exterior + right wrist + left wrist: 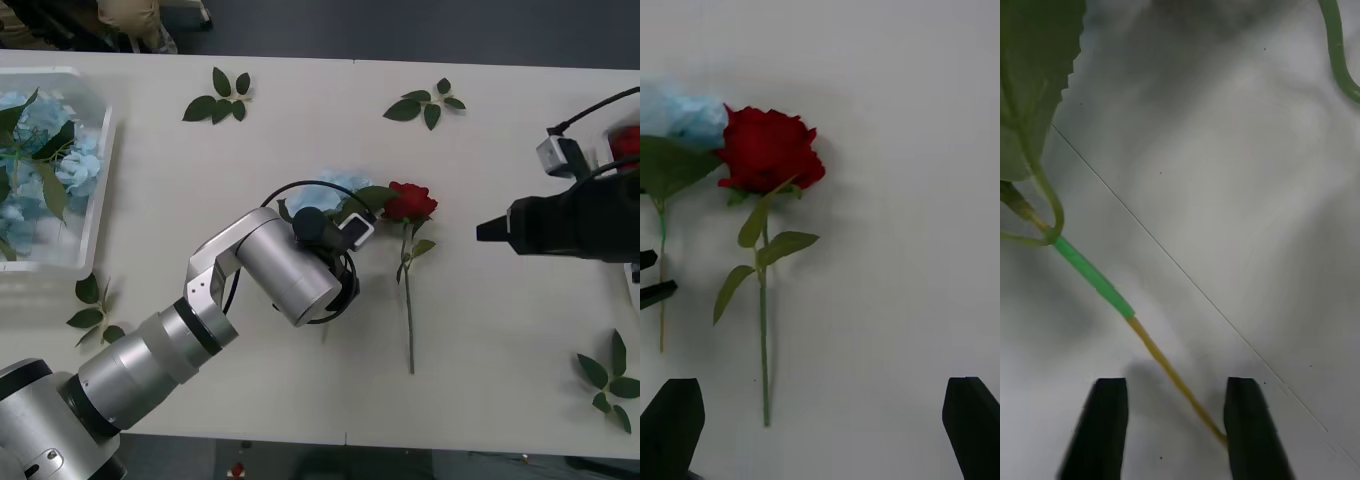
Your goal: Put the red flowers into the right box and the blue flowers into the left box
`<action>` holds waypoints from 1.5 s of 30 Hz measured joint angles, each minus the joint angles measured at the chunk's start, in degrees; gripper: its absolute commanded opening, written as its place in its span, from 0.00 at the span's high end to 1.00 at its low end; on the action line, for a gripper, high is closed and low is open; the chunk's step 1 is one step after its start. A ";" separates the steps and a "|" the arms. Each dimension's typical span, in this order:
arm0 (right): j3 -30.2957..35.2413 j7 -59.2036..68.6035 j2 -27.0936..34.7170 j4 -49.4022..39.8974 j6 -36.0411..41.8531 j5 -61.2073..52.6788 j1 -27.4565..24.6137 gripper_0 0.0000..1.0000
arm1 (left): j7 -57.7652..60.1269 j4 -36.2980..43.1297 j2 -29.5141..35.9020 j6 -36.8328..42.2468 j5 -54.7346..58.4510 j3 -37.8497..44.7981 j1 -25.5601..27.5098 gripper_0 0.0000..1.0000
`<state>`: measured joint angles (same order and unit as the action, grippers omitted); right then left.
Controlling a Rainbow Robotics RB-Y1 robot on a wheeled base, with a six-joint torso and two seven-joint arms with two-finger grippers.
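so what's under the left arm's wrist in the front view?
A blue flower, its pale head showing beside the red rose. The wrist covers its stem there; the wrist camera shows that stem between the open fingers of the left gripper.

The table [500, 330] holds everything. The left box [95, 190] sits at its far left edge, with blue flowers [45, 165] lying in it. Near the table's middle another blue flower [335, 185] lies just left of a rose [408, 203], their heads touching; the rose's stem runs toward the near edge. The left gripper [1176, 431] is over that blue flower's stem [1094, 274], a finger on either side. The right gripper [824, 427] hangs to the right of the rose, apart from it. Leaf sprigs [220, 97] lie far, behind the two flowers, near the box, and at the near right.
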<state>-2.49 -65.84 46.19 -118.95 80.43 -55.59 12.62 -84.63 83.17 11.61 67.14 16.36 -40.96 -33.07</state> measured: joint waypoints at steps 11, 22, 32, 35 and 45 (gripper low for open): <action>-10.48 0.00 0.00 0.13 -4.25 3.32 3.05 0.06 | 0.00 0.00 0.00 0.97 -3.33 0.00 0.00 1.00; -22.07 0.62 0.00 4.11 -9.65 7.08 9.87 0.06 | 0.00 5.50 4.67 7.80 -8.04 0.15 0.00 1.00; -29.35 3.39 0.00 6.29 -11.68 10.37 12.17 0.05 | 0.00 25.11 13.45 25.59 -0.55 10.88 0.01 1.00; -30.35 3.40 0.00 6.44 -11.68 11.19 12.17 0.05 | 0.00 32.41 15.37 35.35 3.51 16.32 0.01 1.00; -31.06 3.58 0.00 9.86 -11.69 11.14 12.17 0.05 | -12.13 43.65 26.57 42.77 13.29 35.76 0.01 1.00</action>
<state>-33.56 -62.25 46.19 -109.09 68.74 -44.45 24.79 -96.76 126.82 38.17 109.91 29.65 -5.21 -33.06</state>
